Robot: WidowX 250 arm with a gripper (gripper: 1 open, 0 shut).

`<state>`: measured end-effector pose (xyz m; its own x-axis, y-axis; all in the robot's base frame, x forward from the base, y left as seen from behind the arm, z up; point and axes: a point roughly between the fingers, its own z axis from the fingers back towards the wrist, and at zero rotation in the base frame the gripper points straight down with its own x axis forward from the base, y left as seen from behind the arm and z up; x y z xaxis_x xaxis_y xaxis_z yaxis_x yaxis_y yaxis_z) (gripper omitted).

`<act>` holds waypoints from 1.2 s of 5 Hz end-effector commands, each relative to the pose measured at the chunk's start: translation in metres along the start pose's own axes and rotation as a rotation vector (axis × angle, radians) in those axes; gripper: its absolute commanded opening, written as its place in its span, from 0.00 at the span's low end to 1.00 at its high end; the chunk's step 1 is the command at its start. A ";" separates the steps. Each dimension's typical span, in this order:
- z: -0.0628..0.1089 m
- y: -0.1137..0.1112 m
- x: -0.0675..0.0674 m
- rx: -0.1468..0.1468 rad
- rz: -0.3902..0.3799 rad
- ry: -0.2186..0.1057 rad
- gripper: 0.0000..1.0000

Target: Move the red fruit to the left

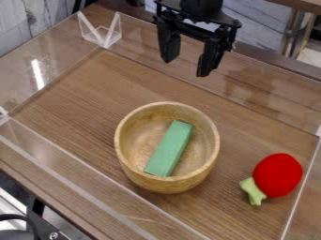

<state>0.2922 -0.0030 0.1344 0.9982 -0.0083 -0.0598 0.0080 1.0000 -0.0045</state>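
Note:
The red fruit [276,175], matte and rounded with a light green stem end, lies on the wooden tabletop at the lower right, close to the clear wall. My black gripper [189,58] hangs open at the top centre, well above and behind the fruit, with nothing between its two fingers. A wooden bowl [130,132] stands in the middle, left of the fruit, with a flat green block [170,147] lying inside it.
Clear acrylic walls [301,202] ring the wooden table [75,103]. A small clear bracket [98,31] stands at the back left. Bare wood stretches left of the bowl.

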 end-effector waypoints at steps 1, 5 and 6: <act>-0.012 -0.009 0.000 -0.005 -0.017 0.032 1.00; -0.057 -0.149 -0.016 -0.011 -0.259 -0.024 0.00; -0.069 -0.152 -0.021 -0.007 -0.238 -0.040 0.00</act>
<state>0.2624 -0.1525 0.0576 0.9686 -0.2430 -0.0527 0.2426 0.9700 -0.0135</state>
